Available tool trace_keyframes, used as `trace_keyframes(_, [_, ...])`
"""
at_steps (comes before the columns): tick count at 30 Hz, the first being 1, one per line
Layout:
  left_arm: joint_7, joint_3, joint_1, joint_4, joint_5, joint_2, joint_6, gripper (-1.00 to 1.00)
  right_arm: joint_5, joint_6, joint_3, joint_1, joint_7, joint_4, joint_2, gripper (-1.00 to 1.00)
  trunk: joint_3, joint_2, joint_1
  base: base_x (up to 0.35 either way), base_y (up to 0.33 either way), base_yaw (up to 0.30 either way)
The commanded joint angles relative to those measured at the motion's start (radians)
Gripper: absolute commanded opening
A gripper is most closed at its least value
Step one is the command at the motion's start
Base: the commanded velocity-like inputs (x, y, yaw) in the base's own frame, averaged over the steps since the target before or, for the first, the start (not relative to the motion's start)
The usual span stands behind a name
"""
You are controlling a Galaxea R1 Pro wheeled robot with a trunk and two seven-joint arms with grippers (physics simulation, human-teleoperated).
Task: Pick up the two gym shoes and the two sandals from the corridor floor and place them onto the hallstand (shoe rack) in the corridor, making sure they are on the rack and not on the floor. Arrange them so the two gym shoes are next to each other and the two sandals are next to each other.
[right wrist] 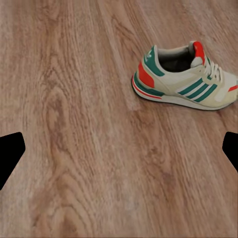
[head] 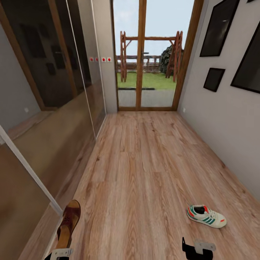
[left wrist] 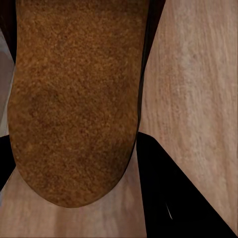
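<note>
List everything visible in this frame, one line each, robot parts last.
Sneaker: one, white with green stripes and red accents, on the floor ahead of the right pincer.
Sandal: one, brown, held at the left pincer by the mirrored wall.
Floor: light brown wood planks, running to the door.
Glass door: wood-framed, at the corridor's far end, garden behind.
Picture frames: several, dark, on the right wall.
Mirrored wall: along the left.
Left pincer: shut on the sandal.
Right pincer: open, empty, above the floor.
</note>
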Motion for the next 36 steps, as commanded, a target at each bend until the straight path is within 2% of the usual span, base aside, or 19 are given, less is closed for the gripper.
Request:
trace_keyframes(1, [-0.005,0.009,-0.001,0.0,-0.013,0.0,-0.003,-1.0,0.0,-0.004,-0.005,-0.001,0.001,0.001,0.0,1.0,-0.001,0.0,0.0,0.337,0.001,0.0])
trace_keyframes(36, [-0.005,0.009,-0.001,0.001,-0.013,-0.001,-0.003,-1.0,0.0,-0.004,-0.005,-0.001,0.0,0.001,0.0,1.0,-0.001,0.0,0.0,0.338,0.0,0.0])
